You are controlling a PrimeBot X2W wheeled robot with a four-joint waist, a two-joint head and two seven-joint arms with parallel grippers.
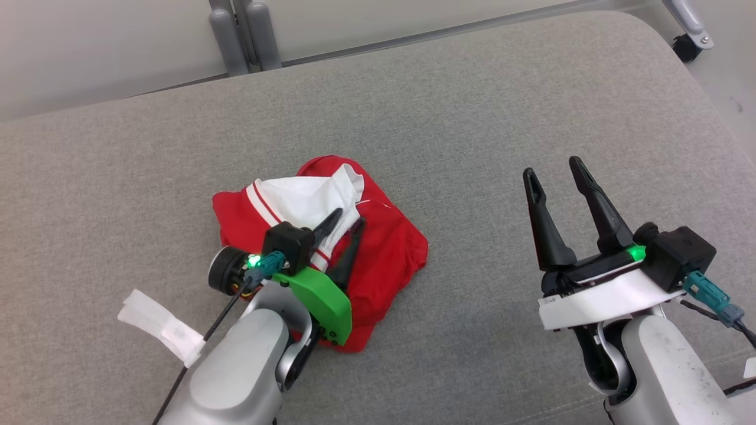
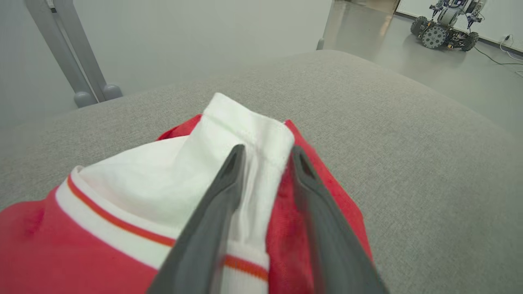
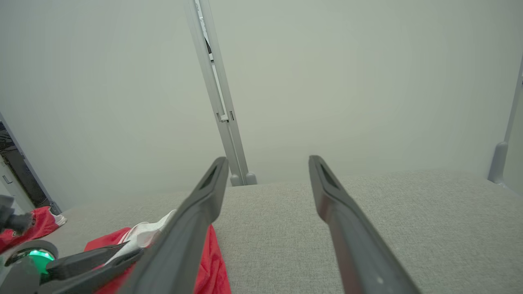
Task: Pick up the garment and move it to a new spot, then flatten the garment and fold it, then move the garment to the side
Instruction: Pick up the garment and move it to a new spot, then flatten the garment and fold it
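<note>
The garment, red with white panels and red-striped white trim, lies crumpled on the grey padded surface, left of centre. My left gripper rests on top of it, pointing away from me. In the left wrist view its fingers stand a little apart, straddling a white fold of the garment without pinching it. My right gripper hovers open to the right, over bare surface, holding nothing. The right wrist view has its fingers wide apart, the garment at lower left.
Grey stand legs rise behind the far edge. A caster sits off the far right corner, where the surface curves away. A white tag hangs by my left forearm. Another wheeled robot stands on the floor beyond.
</note>
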